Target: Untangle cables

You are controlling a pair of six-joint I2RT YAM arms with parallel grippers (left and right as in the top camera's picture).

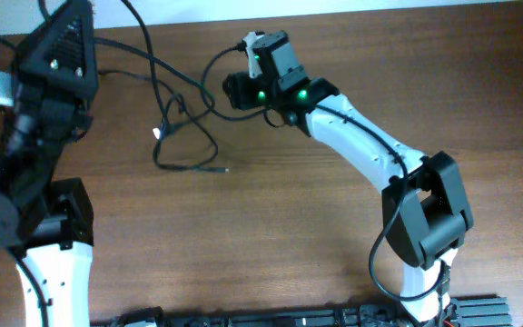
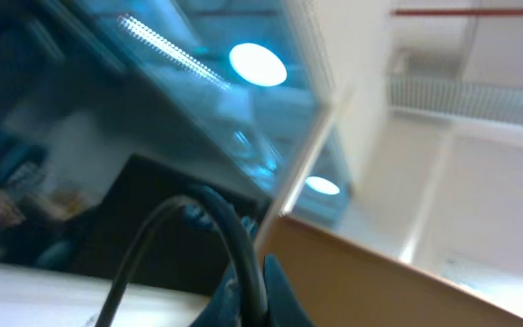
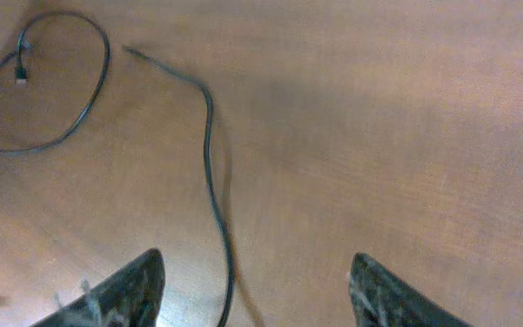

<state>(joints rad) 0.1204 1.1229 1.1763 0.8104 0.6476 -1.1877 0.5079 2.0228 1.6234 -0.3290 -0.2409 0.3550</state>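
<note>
Thin black cables (image 1: 185, 102) lie spread in loose loops on the brown table (image 1: 271, 236), with a silver-white tip (image 1: 159, 133) at the left of the loops. My left gripper (image 1: 73, 27) is raised at the far left and is shut on one black cable (image 2: 243, 259), which hangs from it. My right gripper (image 1: 243, 68) is open low over the table at the top centre. In the right wrist view a cable (image 3: 210, 173) runs between its fingers (image 3: 257, 277) without touching them, and a looped cable with a small plug (image 3: 22, 74) lies farther off.
Thicker black wires trail along the table's back edge near my left gripper. The right arm's base (image 1: 370, 313) stands at the front right. A dark rail (image 1: 334, 318) runs along the front edge.
</note>
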